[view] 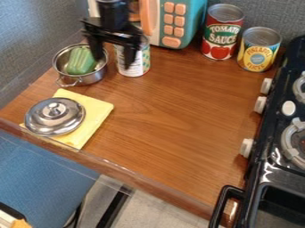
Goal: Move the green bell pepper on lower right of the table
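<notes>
The green bell pepper [81, 61] sits inside a small metal pot [89, 78] at the upper left of the table [173, 111]. The gripper [113, 63] hangs just beside it, with one finger in front of the pot's right rim and the other in front of a can with a mostly white label [136, 69]. Its jaws are spread, with nothing pinched between them.

Below the pot in the view, a round metal lid [55, 119] with a knob rests on a yellow cloth [95, 111] near the table's front left edge. Along the back stand a teal toy microwave [193, 24] with orange buttons, a tomato sauce can [221, 35] and, just beside that, a shorter yellow pineapple can [258, 50]. A black toy stove [262, 160] with white knobs runs down the right side.
</notes>
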`<state>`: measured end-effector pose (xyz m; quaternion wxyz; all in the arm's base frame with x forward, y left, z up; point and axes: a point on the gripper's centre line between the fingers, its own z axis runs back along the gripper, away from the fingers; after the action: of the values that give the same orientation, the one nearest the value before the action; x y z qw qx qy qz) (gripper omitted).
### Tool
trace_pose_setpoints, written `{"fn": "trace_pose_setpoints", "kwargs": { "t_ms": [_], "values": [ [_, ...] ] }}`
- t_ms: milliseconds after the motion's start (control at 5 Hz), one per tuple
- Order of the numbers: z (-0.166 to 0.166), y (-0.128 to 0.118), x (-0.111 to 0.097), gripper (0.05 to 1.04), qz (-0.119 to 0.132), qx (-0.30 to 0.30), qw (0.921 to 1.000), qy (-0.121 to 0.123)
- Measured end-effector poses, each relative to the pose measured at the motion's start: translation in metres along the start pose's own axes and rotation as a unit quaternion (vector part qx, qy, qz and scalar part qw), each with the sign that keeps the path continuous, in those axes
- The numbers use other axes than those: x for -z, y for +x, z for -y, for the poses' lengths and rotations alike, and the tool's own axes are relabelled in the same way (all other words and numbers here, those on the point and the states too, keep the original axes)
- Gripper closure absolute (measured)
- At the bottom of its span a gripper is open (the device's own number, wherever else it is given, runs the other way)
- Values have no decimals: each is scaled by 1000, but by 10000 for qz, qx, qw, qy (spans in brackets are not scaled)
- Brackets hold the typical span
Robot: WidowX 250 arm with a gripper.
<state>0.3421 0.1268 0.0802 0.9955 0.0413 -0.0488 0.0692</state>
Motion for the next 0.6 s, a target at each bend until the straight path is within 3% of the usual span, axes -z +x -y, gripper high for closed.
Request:
{"fn": "trace_pose_setpoints", "kwargs": {
  "t_ms": [200,400,600],
  "values": [
    [-43,-12,2,83,-49,-450,9989,146],
    [-64,-9,-6,83,94,-719,9971,209],
    [-67,-3,3,83,37,-869,9960,192]
  ]
}}
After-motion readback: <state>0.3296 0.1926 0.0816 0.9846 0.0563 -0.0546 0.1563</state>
